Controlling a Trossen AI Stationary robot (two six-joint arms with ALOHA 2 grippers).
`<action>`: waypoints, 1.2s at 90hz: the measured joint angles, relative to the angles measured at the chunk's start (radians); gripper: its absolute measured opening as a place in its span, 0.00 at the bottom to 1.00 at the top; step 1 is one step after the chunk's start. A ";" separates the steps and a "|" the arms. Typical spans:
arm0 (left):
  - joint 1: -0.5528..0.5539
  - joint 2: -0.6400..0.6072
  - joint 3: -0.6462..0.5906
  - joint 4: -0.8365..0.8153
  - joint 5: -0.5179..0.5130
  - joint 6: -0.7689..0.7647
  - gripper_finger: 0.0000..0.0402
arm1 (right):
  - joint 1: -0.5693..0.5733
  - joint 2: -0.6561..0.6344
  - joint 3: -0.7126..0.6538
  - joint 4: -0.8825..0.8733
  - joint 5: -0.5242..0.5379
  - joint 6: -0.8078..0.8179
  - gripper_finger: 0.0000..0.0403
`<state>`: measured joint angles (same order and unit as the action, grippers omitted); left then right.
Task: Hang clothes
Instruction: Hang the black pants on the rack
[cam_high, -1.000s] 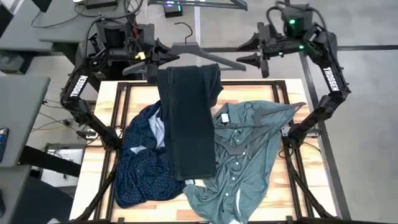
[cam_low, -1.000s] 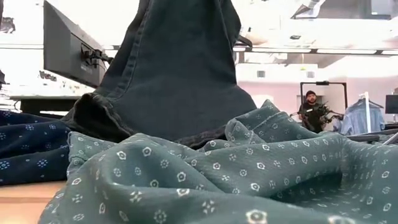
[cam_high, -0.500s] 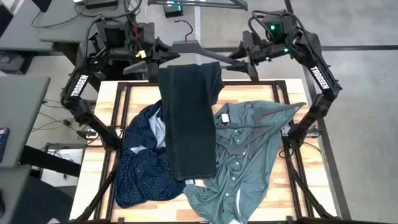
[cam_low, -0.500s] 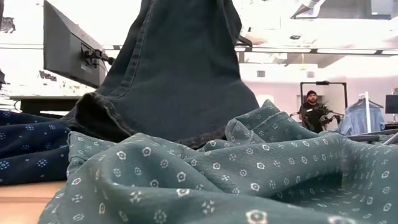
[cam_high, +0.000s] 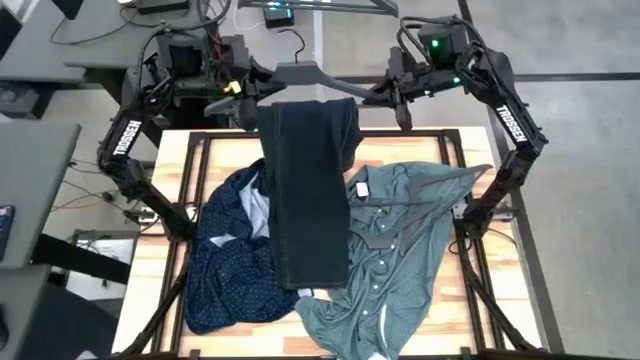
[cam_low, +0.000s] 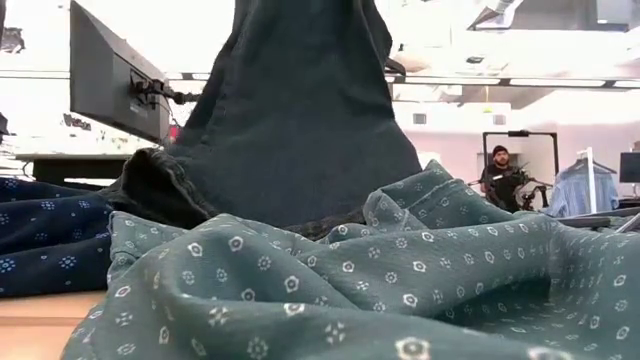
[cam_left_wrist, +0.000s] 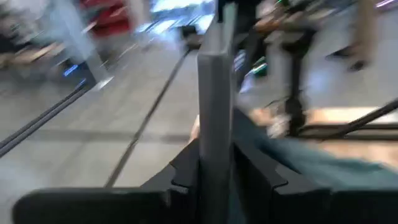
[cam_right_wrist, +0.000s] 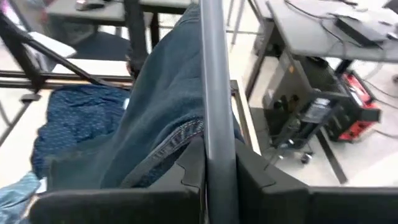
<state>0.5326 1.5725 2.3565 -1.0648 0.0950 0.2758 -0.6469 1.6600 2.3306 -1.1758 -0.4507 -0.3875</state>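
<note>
Jeans (cam_high: 308, 190) of dark charcoal denim hang folded over the bar of a black hanger (cam_high: 300, 80) held above the table's far edge, their long axis running from the hanger toward the near edge, where the hem lies on the other garments. The left gripper (cam_high: 243, 93) clamps the hanger's left end, its fingers (cam_left_wrist: 186, 171) pressed on either side of the flat bar; the right gripper (cam_high: 393, 92) is closed on the right end in the same way, with denim draped beside its fingers (cam_right_wrist: 252, 177). On the wooden table (cam_high: 170, 270), a navy shirt (cam_high: 228, 275) with tiny white dots lies crumpled left of the jeans, and a teal-green shirt (cam_high: 400, 250), collared and buttoned, with a small pale motif, spreads to their right, partly under the hem.
</note>
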 joint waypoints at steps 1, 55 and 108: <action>0.004 0.001 0.000 -0.015 -0.019 0.002 0.21 | -0.004 0.000 0.000 0.001 0.002 0.000 0.07; 0.396 0.044 -0.024 -0.158 -0.111 0.158 0.37 | -0.291 0.075 0.000 0.384 0.041 0.129 0.07; 0.412 0.065 -0.024 -0.115 -0.089 0.195 0.37 | -0.421 0.141 0.001 0.485 -0.129 0.109 0.07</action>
<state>0.9449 1.6379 2.3322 -1.1794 0.0063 0.4705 -1.0682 1.8009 2.3318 -0.6908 -0.5795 -0.2783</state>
